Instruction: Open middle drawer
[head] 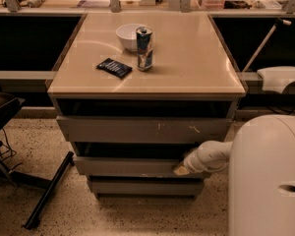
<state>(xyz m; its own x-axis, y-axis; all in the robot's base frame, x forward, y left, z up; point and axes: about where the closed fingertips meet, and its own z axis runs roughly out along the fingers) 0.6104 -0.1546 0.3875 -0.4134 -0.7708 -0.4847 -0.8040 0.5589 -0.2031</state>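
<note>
The middle drawer (128,166) is a plain grey front, second of three under the tan countertop, with a dark gap above it. It stands a little further out than the narrow bottom front (137,187). The wide top front (142,130) carries white scratch marks. My gripper (181,169) reaches in from the right on a white arm and sits at the right end of the middle drawer's front, at its upper edge.
On the countertop (187,68) stand a white bowl (129,36), a drink can (144,48) and a dark flat packet (114,67). My white base (268,178) fills the lower right. A black chair leg (48,192) lies on the speckled floor at left.
</note>
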